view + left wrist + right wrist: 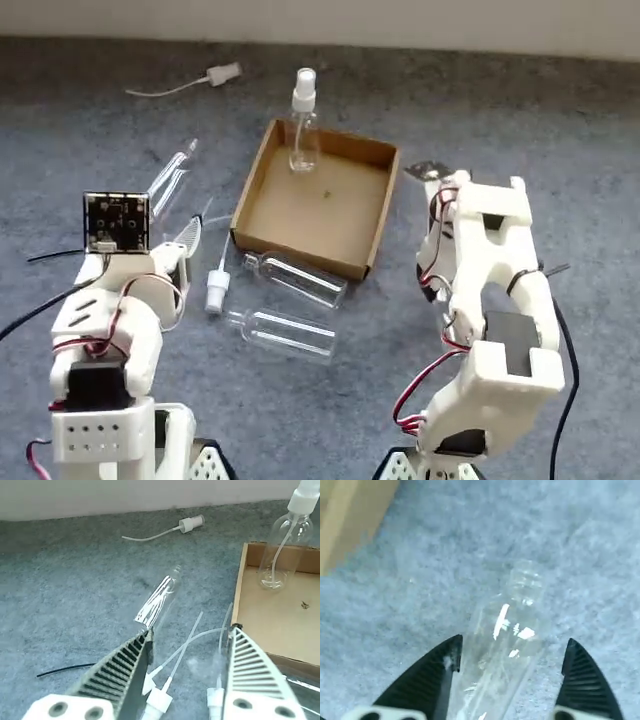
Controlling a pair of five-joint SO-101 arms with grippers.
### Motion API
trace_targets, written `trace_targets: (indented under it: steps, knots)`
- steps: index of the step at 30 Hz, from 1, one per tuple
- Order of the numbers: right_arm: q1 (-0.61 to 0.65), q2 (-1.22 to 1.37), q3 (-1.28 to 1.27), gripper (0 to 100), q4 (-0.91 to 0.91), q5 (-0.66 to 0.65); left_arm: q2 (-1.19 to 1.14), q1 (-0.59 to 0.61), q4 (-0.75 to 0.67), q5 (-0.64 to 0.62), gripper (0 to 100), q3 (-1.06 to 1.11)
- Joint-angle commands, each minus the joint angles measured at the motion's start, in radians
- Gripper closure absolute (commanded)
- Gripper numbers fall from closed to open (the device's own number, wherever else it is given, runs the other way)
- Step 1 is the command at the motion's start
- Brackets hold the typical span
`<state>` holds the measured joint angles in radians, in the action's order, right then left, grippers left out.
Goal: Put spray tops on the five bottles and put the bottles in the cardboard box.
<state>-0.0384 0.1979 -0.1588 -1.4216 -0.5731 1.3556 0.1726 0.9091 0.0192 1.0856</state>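
Lying at the far left of the grey carpet [560, 120] is a loose spray top [222, 73], its thin tube trailing off to the left. Nearer, a first bare bottle [170, 182] rests on its side with its neck pointing far, left of the cardboard box [250, 190]. The left gripper [191, 632] hangs just on the near side of that bottle, with its jaws spread wide and nothing between the pads. A few more spray tops [160, 698] lie on the carpet under it, their tubes pointing far.

The cardboard box sits in the middle, and a capped bottle [304, 125] stands upright inside it by the far wall. Outside the near wall, a second bare bottle [296, 279] lies on its side close to the cardboard. A third bare bottle [281, 334] lies nearer still.

Right of the box, the right gripper [514, 641] points down at the carpet with its black jaws wide apart. A fourth bare bottle [507, 630] lies on its side between them, unclamped.
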Motion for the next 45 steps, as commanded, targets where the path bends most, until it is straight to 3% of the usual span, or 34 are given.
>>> trace_targets:
  steps: [1, 8, 15, 19, 23, 29, 34, 38, 45]
  knots:
    - [-0.012, -0.013, 0.101, 73.5, -0.013, -0.011, -0.148, 0.007, 0.101, 0.028, 78, -0.189]
    - [-0.007, -0.010, 0.114, 73.3, 0.033, 0.103, -0.398, 0.007, 0.118, 0.028, 78, -0.245]
    - [-0.007, 0.030, 0.036, 73.3, 0.081, 0.101, -0.424, 0.041, 0.121, 0.031, 78, -0.272]
    - [0.008, 0.102, 0.022, 73.3, 0.081, 0.101, -0.486, 0.125, 0.118, 0.098, 78, -0.309]
    - [0.008, 0.153, 0.025, 73.4, 0.082, 0.109, -0.585, 0.291, 0.117, 0.190, 78, -0.361]
    - [0.044, 0.157, 0.096, 74.2, 0.071, 0.184, -0.754, 0.499, -0.055, 0.313, 78, -0.398]
    - [0.082, 0.156, 0.147, 95.1, 0.071, 0.261, -0.839, 0.631, -0.169, 0.377, 78, -0.390]
    - [0.091, 0.154, 0.160, 97.2, 0.081, 0.269, -0.865, 0.688, -0.176, 0.434, 78, -0.387]
    - [0.134, 0.162, 0.479, 97.4, -0.024, 0.269, -0.858, 0.702, -0.275, 0.442, 78, -0.266]
